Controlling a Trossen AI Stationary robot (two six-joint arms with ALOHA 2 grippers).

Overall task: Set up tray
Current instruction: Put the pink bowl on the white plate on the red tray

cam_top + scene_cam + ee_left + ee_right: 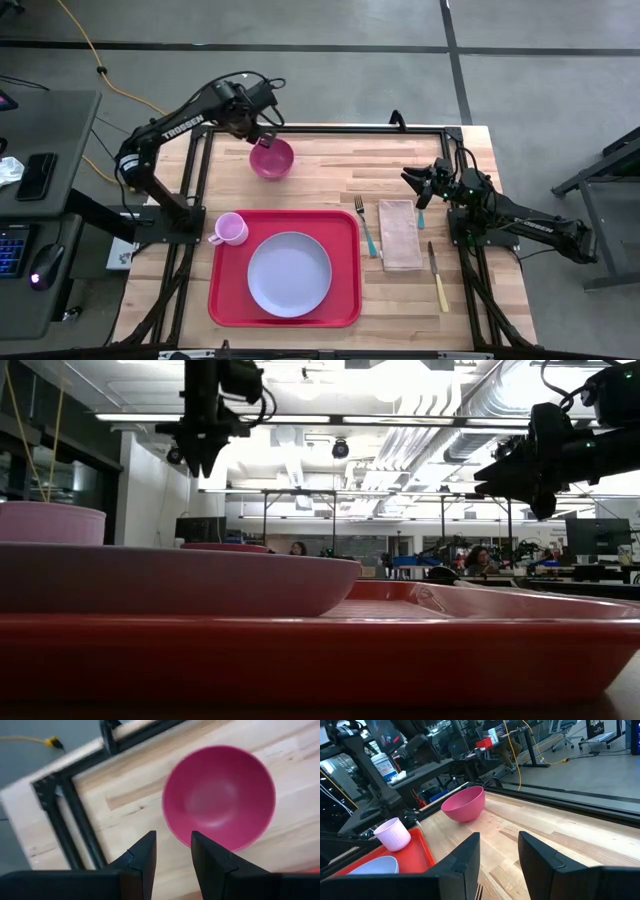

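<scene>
So the red tray [285, 312] sits near the front edge of the wooden table [330, 170], toward its left side, with a pale plate [289, 273] in the middle and a pink cup [231, 229] at its back left corner. Left gripper [266, 136] hangs over the magenta bowl [271, 158] by the table's back edge, fingers parted a bit, holding nothing. Right gripper [412, 182] hovers near the right edge, also slightly open and empty.

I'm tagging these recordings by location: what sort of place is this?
Probably a robotics lab or workshop: a butcher-block wooden table in a black metal frame, desks with computer monitors behind, and a yellow cable across the grey concrete floor.
</scene>
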